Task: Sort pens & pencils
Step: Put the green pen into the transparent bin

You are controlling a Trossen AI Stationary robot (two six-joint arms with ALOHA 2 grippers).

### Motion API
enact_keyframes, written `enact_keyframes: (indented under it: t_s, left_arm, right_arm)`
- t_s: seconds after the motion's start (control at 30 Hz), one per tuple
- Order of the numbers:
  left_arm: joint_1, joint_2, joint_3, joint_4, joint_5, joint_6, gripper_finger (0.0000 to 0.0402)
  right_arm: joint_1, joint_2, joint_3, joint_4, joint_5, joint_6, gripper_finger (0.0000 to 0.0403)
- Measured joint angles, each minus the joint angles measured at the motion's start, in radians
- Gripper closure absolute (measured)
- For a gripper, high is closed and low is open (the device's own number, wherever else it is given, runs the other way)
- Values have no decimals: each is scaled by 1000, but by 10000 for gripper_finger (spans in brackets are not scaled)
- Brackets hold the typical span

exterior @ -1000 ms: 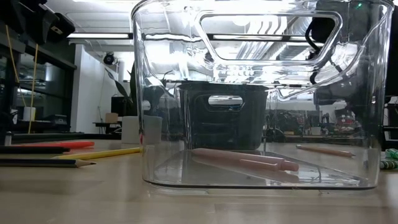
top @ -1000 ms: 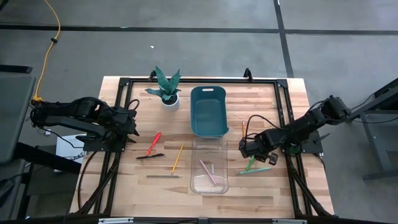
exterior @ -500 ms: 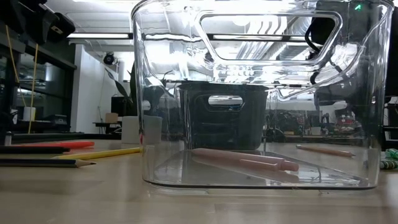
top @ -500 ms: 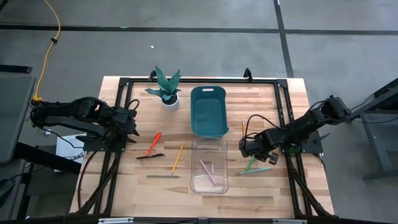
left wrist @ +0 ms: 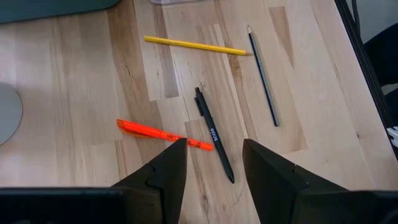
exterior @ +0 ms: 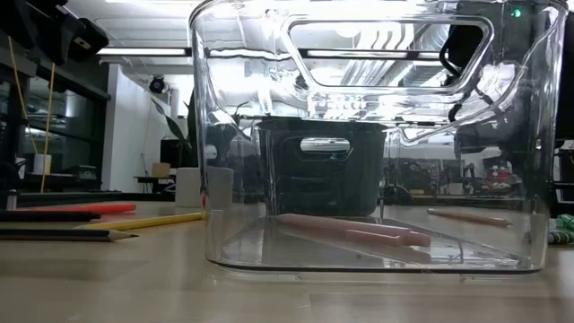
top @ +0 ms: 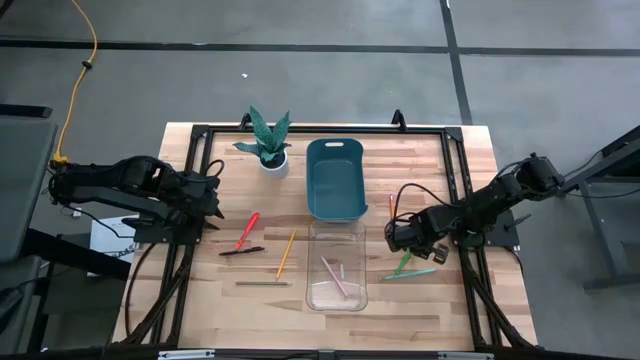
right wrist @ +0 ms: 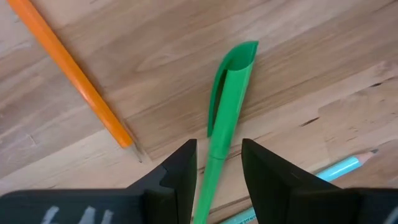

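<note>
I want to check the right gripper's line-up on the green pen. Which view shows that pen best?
The right wrist view: the green pen fills the frame, its clip plain, running between the open right gripper. The high view shows only a small green sliver by the gripper. The low view catches a green bit at its edge; the left wrist view misses it.

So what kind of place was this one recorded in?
Likely a robotics lab or workshop: a wooden table on a bare concrete floor with taped lines, and shelving and ceiling strip lights behind in the low view.

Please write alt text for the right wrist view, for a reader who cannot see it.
The open right gripper hangs low over a green pen, which lies between its fingers. An orange pencil and a light blue pencil lie beside it on the wooden table.
</note>
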Motion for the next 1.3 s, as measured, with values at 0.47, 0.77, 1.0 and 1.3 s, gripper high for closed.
enact_keyframes:
  t_s: [0.47,0.77,1.0,1.3]
  left_arm:
    - [0,0,0,2,0,0,256]
    - [0,0,0,0,0,-1,256]
    - [0,0,0,1,0,-1,256]
    - [0,0,0,2,-1,-9,257]
  right_arm:
    - [-1,0,0,2,11,-1,284]
    - [-5,3,0,-8,-2,-11,284]
    - [-4,6,0,14,-2,-9,284]
    - [-6,30,0,17,-2,-9,284]
